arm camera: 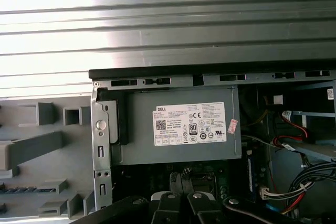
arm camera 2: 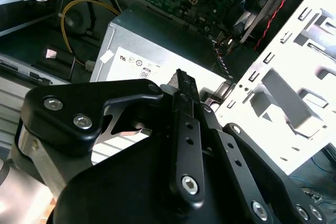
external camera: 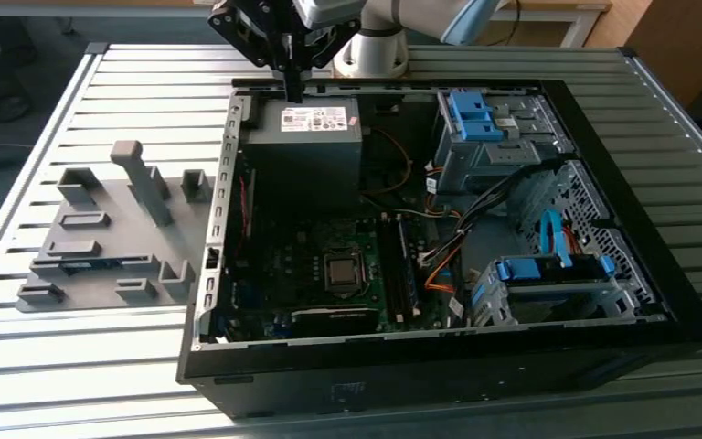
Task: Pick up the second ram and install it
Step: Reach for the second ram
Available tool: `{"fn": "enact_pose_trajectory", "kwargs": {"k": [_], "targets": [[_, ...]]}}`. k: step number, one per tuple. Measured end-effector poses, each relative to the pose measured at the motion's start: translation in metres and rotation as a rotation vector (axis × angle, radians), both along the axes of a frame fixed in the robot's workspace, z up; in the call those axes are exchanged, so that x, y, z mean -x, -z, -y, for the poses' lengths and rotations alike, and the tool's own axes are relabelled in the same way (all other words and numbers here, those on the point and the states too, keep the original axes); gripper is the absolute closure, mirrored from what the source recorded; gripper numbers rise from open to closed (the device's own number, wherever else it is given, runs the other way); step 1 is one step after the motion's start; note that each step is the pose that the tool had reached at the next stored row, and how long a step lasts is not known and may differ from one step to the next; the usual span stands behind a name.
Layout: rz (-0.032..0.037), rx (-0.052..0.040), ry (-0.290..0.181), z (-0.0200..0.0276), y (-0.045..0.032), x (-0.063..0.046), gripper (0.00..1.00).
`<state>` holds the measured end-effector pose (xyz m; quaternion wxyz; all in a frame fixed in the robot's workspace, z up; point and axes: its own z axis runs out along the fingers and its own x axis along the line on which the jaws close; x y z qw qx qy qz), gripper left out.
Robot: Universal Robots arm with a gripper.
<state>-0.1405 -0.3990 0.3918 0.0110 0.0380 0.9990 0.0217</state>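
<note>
Pincer: the black two-finger gripper (external camera: 292, 90) (arm camera 2: 180, 80) points down with its fingers pressed together and nothing pinched between them.
Directly beneath: a grey metal power-supply box with a white label (external camera: 303, 137) (arm camera: 181, 124) sits at the far edge of the open black computer case (external camera: 449, 370). The tips hang just above it and do not touch it.
Off to the side: a grey blocky plastic holder tray (external camera: 107, 240) rests on the slatted metal table (external camera: 83, 366), outside the case wall.
Task's thing: the second ram (external camera: 89, 263), a long thin blue circuit-board stick, lies in a slot of that tray. It is well apart from the pincer, toward the exterior view's left.
Goal area: the green motherboard (external camera: 266, 293) lies deeper in the case than the pincer. A stick may already stand in its memory slots, but the spot is too dark to be sure.
Progress: an early stage, I judge. The ram is not yet picked up or carried, so the grasp, the carry and the seating all remain.
Views: the exterior view takes in tray, ram and board together. The second wrist view gives the closed fingers close up. The first wrist view faces the power supply's label squarely.
</note>
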Motion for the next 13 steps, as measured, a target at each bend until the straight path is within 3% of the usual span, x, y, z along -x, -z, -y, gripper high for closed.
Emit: {"fn": "enact_pose_trajectory", "kwargs": {"k": [13], "targets": [[-0.0001,0.0001,0.000,0.0000,0.0001,0.0038,0.89]]}}
